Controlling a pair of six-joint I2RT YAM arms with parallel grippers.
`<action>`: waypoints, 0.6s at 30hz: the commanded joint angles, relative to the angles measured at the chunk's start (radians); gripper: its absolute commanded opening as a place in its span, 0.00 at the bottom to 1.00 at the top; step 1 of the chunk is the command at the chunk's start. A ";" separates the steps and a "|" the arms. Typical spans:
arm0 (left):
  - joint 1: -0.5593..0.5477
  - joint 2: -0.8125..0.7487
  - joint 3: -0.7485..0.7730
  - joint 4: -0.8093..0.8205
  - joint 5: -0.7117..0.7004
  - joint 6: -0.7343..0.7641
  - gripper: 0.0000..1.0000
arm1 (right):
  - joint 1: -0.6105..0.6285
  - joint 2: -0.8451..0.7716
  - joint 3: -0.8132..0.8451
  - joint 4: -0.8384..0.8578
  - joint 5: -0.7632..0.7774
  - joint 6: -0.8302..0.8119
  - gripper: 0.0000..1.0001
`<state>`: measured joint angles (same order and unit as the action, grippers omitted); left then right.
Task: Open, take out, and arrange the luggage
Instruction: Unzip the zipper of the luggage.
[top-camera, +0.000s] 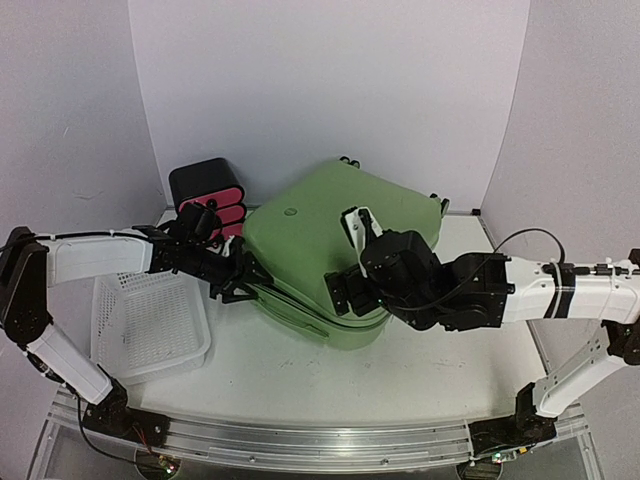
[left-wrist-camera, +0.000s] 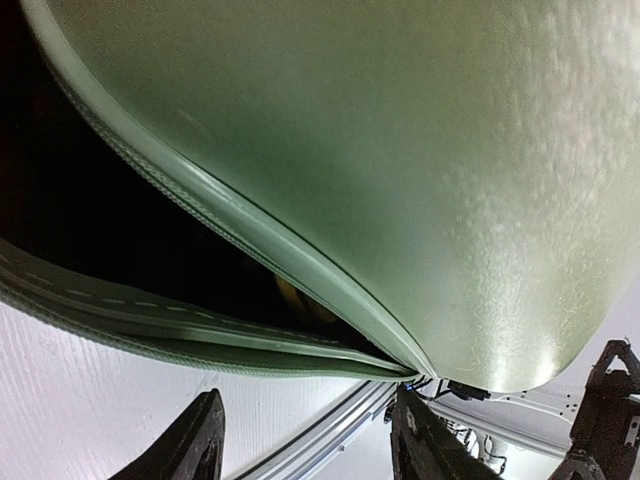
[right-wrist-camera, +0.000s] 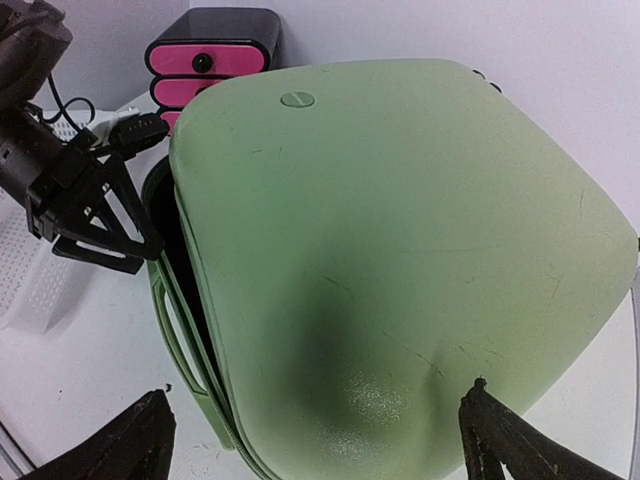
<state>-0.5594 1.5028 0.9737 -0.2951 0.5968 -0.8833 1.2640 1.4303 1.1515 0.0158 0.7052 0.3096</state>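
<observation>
Luggage sits ajar on white table, pale walls behind.

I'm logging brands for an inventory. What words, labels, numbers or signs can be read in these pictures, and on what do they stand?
No text can be read.
The luggage has a small round badge on its shell, but any mark on it is too small to read.
The black drawer box with pink fronts and the white basket show no writing.
</observation>
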 joint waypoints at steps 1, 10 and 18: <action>-0.066 -0.025 0.055 0.030 -0.037 -0.033 0.57 | -0.002 -0.049 0.004 0.021 0.038 0.019 0.98; -0.122 -0.121 0.047 -0.010 -0.196 0.013 0.58 | -0.005 -0.042 -0.011 0.021 0.032 0.044 0.98; 0.073 -0.234 0.123 -0.184 -0.221 0.148 0.59 | -0.008 -0.048 -0.006 0.022 0.032 0.036 0.98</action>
<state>-0.5694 1.3388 1.0149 -0.3985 0.4168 -0.8341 1.2617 1.4136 1.1393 0.0231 0.7059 0.3378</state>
